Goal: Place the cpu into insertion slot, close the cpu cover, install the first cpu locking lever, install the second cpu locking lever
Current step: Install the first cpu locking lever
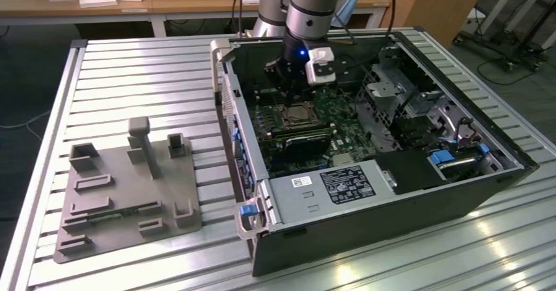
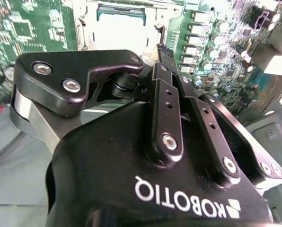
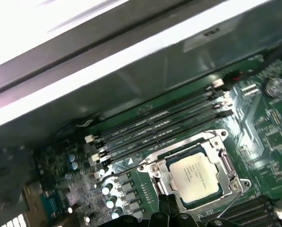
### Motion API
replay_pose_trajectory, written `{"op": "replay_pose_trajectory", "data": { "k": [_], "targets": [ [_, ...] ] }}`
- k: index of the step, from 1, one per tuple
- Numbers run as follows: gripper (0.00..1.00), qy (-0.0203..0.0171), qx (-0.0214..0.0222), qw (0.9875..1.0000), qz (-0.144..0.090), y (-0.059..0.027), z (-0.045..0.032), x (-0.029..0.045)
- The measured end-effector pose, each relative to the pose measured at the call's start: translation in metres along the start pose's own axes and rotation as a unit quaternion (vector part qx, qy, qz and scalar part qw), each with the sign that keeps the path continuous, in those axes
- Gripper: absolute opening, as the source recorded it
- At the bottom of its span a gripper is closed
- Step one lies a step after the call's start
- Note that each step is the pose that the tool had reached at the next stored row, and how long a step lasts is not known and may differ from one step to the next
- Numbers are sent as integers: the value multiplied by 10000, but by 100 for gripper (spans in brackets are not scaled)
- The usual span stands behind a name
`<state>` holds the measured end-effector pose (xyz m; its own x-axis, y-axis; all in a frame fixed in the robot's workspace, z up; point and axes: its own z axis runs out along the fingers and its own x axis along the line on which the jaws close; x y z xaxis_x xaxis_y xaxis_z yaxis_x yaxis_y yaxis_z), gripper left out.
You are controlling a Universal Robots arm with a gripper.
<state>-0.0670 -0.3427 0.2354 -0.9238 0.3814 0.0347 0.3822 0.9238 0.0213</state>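
The cpu (image 3: 195, 174), a square chip with a silvery top, lies in the insertion slot (image 3: 228, 165) on the green board. The cpu cover (image 3: 165, 174), a silver frame, lies flat around it. A thin lever rod (image 3: 179, 147) runs along the slot's edge nearest the memory slots, and another (image 3: 232, 201) angles off the opposite corner. My gripper (image 3: 165, 202) is shut with its tips just off the cover's edge. In the second wrist view, my gripper (image 2: 161, 50) ends beside the bright cpu (image 2: 119, 32). In the exterior view, my gripper (image 1: 291, 101) hangs inside the open case over the cpu (image 1: 301, 114).
Long black memory slots (image 3: 155, 125) run beside the socket, and capacitors (image 3: 108, 191) stand near it. The case wall (image 1: 228, 102) and drive cage (image 1: 408, 102) hem in the arm. A labelled silver box (image 1: 343, 185) is in the case. A grey fixture plate (image 1: 122, 193) sits at the exterior view's left.
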Motion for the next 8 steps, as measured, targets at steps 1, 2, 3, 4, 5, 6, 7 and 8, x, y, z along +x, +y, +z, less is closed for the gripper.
{"op": "replay_pose_trajectory", "data": {
  "k": [1, 2, 3, 4, 5, 6, 7, 8],
  "targets": [
    [10, 2, 3, 10000, -92, 0, 1, 0],
    [10, 4, 6, 9998, -183, 0, 2, 0],
    [10, 6, 9, 9996, -272, 0, 4, 0],
    [10, 7, 12, 9993, -363, 0, 5, 0],
    [10, 9, 16, 9990, -457, 0, 7, 0],
    [10, 12, 19, 9985, -550, 0, 8, 0],
    [10, 13, 22, 9980, -637, 0, 9, 0],
    [10, 15, 25, 9974, -726, 0, 11, 0]
  ]
}}
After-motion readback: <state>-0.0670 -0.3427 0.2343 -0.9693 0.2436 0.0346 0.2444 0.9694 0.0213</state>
